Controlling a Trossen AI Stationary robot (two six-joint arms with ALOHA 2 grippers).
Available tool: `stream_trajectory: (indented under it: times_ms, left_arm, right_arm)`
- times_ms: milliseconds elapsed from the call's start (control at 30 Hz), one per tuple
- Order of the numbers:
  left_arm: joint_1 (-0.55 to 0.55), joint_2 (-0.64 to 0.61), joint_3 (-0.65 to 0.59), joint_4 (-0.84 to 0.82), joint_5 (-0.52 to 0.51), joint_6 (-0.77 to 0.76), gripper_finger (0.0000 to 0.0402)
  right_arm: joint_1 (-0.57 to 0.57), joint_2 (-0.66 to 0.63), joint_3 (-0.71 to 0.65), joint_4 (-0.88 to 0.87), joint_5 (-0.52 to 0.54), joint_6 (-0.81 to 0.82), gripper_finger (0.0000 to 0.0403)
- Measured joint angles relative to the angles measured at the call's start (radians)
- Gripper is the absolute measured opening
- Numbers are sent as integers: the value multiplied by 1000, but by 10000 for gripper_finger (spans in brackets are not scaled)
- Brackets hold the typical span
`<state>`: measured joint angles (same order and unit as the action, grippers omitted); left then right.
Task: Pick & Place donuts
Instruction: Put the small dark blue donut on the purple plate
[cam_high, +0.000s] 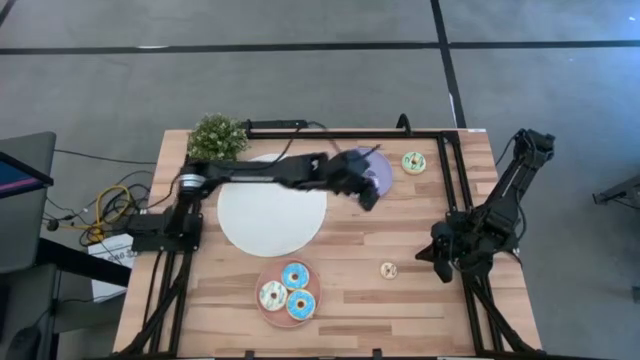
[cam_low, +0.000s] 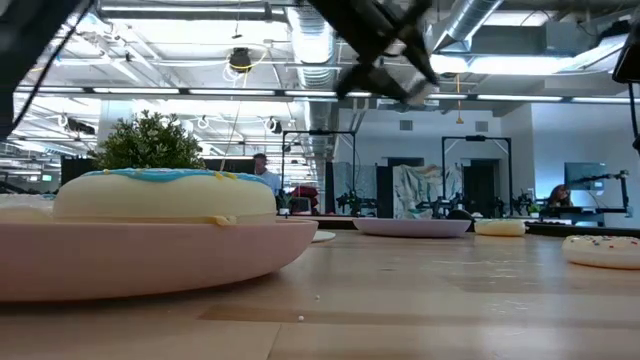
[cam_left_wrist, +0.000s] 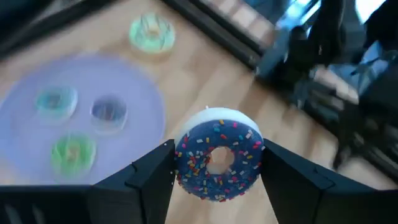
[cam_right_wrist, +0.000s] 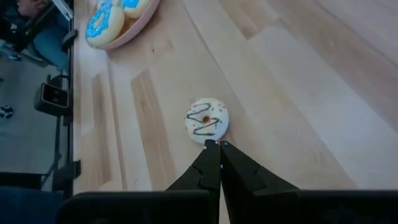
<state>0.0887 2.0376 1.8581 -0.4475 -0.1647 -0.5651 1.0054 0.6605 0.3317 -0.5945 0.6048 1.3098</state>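
My left gripper (cam_left_wrist: 217, 163) hangs above the table beside the lilac plate (cam_high: 385, 172), shut on a dark blue sprinkled donut (cam_left_wrist: 217, 160). In the low view it is high over the table (cam_low: 400, 60). Three mini donuts lie on the lilac plate (cam_left_wrist: 124, 81). A pale green donut (cam_high: 413, 162) lies flat on the wood near the far edge. Three larger donuts sit on the pink plate (cam_high: 262, 305). A beige mini donut (cam_right_wrist: 207, 120) lies on the table a little ahead of my right gripper (cam_right_wrist: 219, 145), which is shut and waits at the right (cam_high: 440, 265). My left gripper pinches the sprinkled donut between its two fingers, one finger (cam_left_wrist: 158, 171) on each side of the outer rim (cam_left_wrist: 181, 163). The fingers come from above. The donut is lifted clear of the table, its iced face turned toward the wrist camera.
A large white plate (cam_high: 272, 205) lies at the table's middle left and a potted plant (cam_high: 215, 135) stands at the far left corner. A black frame (cam_high: 450, 170) runs along the far and right sides. Bare wood shows between the pink plate and the right arm.
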Motion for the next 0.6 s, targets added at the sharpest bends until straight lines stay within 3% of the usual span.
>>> stream_trajectory:
  times_ms: [167, 400, 600]
  left_arm:
    - [82, 196, 242, -54, 81, 84, 212]
    - [173, 442, 481, -42, 174, 102, 212]
    - [236, 541, 474, 35, 208, 136, 212]
  right_arm:
    - [-1, 0, 0, -3, 14, 24, 0]
    - [-43, 1, 0, -3, 113, 129, 0]
    - [-115, 0, 1, 1, 133, 154, 0]
